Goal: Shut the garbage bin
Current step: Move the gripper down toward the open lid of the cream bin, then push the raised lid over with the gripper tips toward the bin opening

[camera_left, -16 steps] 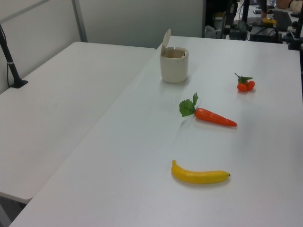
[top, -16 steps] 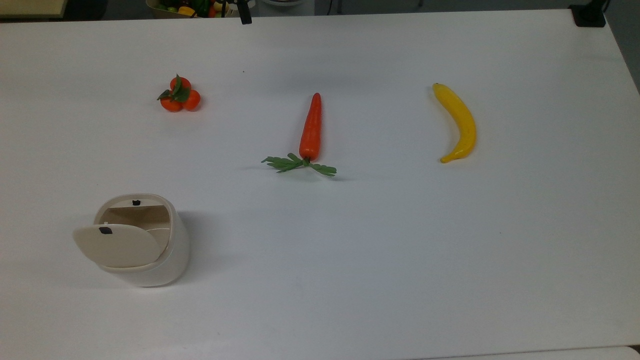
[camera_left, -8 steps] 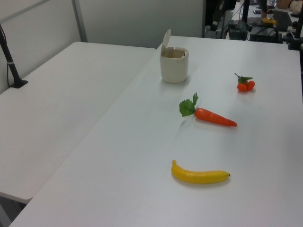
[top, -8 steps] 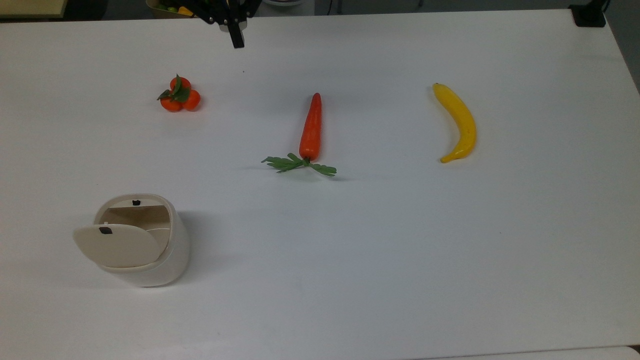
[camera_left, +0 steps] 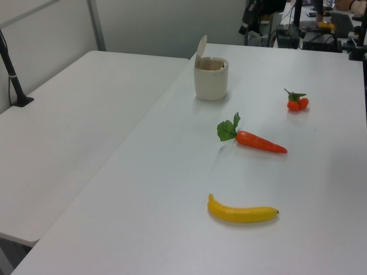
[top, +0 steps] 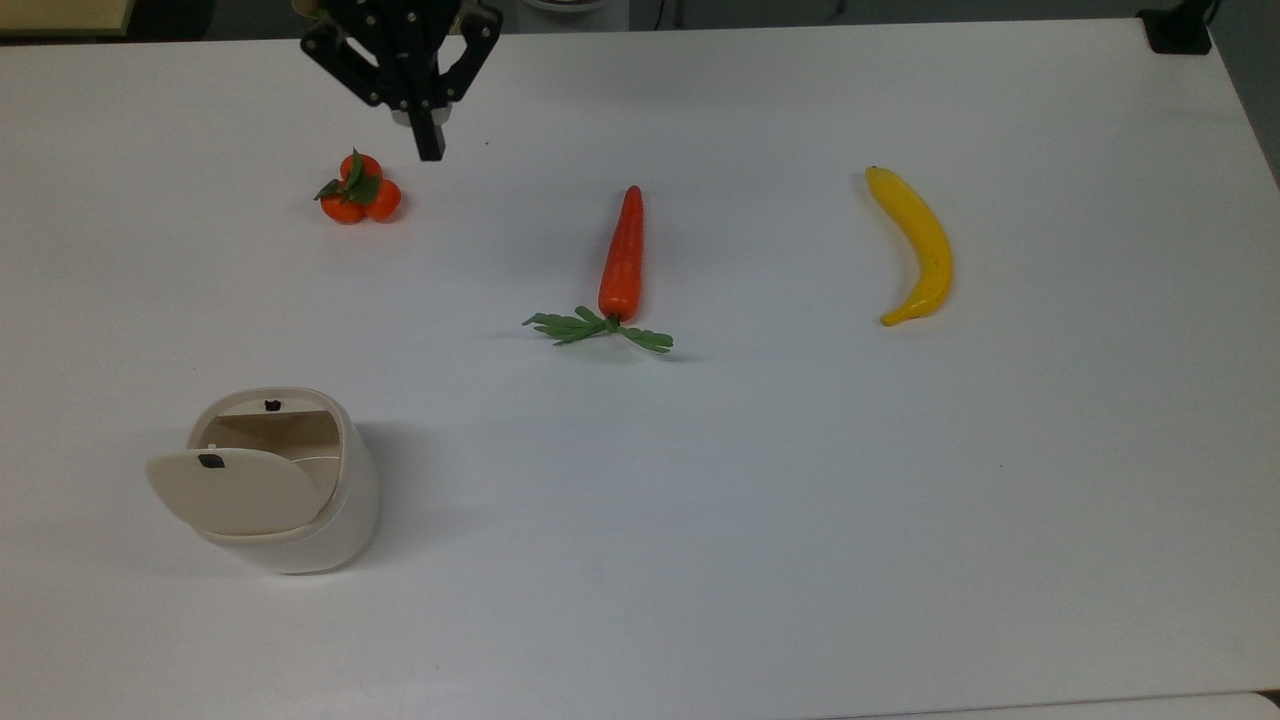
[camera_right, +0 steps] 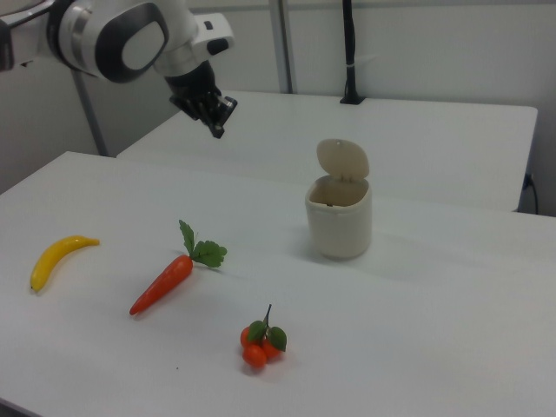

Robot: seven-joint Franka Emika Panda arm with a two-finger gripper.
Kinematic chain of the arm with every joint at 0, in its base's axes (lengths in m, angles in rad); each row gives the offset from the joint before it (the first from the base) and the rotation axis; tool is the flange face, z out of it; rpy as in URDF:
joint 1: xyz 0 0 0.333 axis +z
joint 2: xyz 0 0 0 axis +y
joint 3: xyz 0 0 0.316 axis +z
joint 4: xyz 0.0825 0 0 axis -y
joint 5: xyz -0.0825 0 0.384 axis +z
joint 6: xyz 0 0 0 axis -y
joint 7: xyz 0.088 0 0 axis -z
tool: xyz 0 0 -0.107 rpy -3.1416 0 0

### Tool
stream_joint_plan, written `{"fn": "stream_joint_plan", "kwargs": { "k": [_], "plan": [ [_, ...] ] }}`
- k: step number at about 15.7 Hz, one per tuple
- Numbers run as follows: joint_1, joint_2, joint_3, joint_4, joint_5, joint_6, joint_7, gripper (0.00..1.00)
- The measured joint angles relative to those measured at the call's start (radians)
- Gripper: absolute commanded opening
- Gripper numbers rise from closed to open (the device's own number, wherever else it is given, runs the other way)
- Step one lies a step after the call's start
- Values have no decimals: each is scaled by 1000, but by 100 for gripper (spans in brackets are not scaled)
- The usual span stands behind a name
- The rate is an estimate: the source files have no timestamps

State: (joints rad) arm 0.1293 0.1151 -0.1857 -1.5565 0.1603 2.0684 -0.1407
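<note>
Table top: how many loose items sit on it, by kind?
Small cream-white plastic garbage bin with its beige hinged lid raised: 1
Long orange carrot with green leaves: 1
Curved yellow banana: 1
Cluster of small red cherry tomatoes with green leaves: 1
Total: 4
The black two-finger gripper above the white table holds nothing.

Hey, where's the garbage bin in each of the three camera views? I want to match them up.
Top view: garbage bin at lower left, lid raised, opening exposed.
Left view: garbage bin upper middle, at the table's far end, lid upright on its left.
Right view: garbage bin right of centre, lid standing open behind.
Shared landmark: the carrot, mid-table in all three, its green leaves on the end facing the bin's side of the table.
</note>
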Motion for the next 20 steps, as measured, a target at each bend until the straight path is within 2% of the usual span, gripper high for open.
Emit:
{"fn": "stream_joint_plan", "kwargs": {
  "k": [3,6,17,20],
  "plan": [
    [-26,73,0,88,0,8,50,0],
    [-43,132,0,145,0,101,84,0],
    [-53,328,0,159,0,650,129,0],
    [-66,373,0,160,0,755,130,0]
  ]
}}
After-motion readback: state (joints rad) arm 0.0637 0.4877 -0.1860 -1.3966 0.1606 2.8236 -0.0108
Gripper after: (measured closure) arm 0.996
